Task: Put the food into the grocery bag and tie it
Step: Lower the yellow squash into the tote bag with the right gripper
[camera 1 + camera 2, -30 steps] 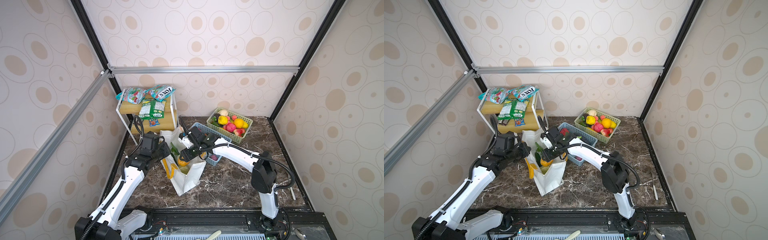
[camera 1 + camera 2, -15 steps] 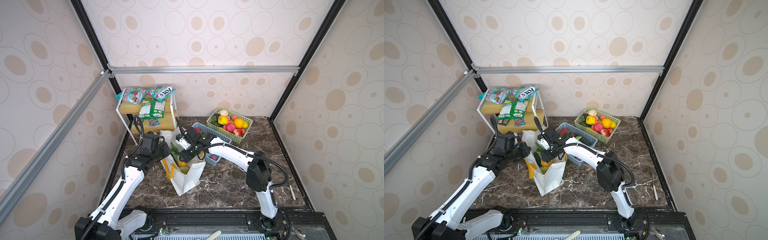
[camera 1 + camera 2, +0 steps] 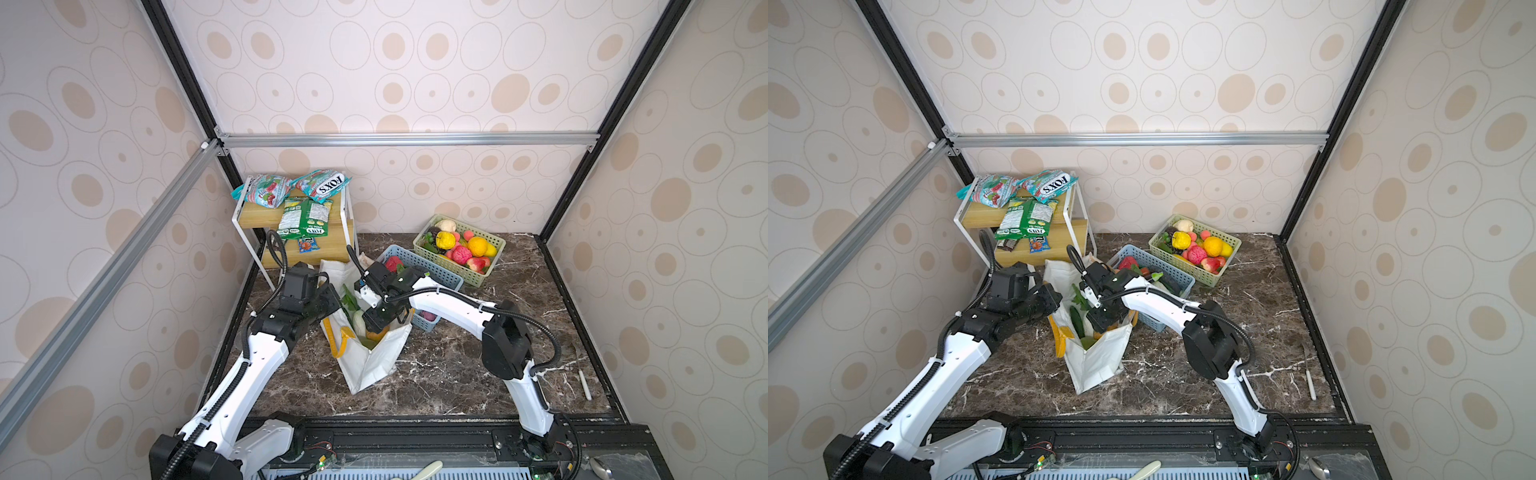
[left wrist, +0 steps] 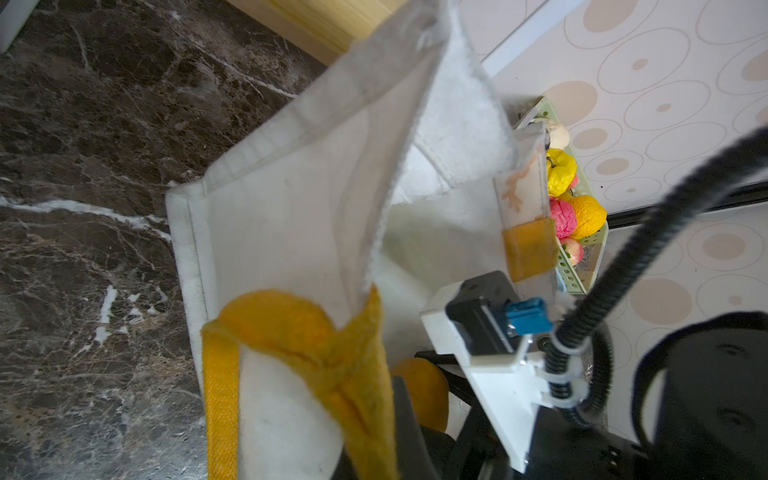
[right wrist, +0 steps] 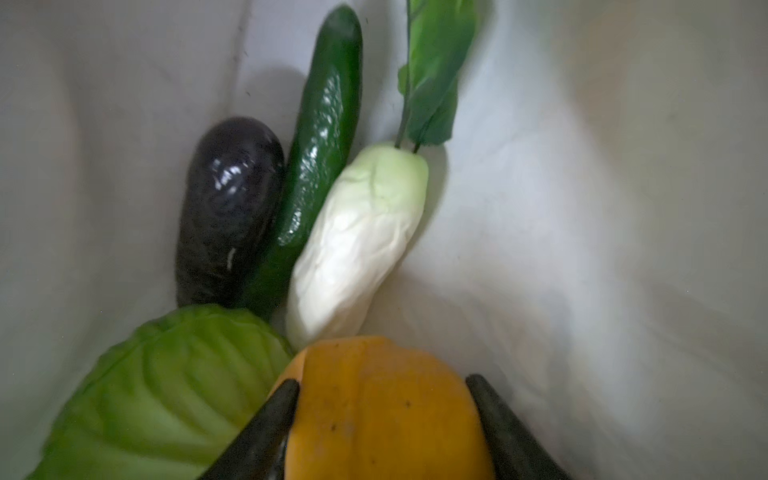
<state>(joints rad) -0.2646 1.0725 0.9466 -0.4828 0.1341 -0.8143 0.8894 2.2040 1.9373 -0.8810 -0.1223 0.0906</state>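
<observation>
Reaches deeper into the bag (image 3: 368, 365) than a second ago with the right gripper (image 5: 381, 381), apparently still pinching an orange (image 5: 386, 424) above cabbage (image 5: 166, 386) and cucumber (image 5: 324, 137). Clamps the rim with the left gripper (image 3: 334, 300). Leaves more food (image 3: 461, 251) in the basket (image 3: 482, 232).

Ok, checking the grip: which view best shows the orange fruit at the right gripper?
Right wrist view: the orange fruit fills the foreground between the right gripper's fingers. In both top views only a sliver shows; the left wrist view catches part past the grocery bag.
</observation>
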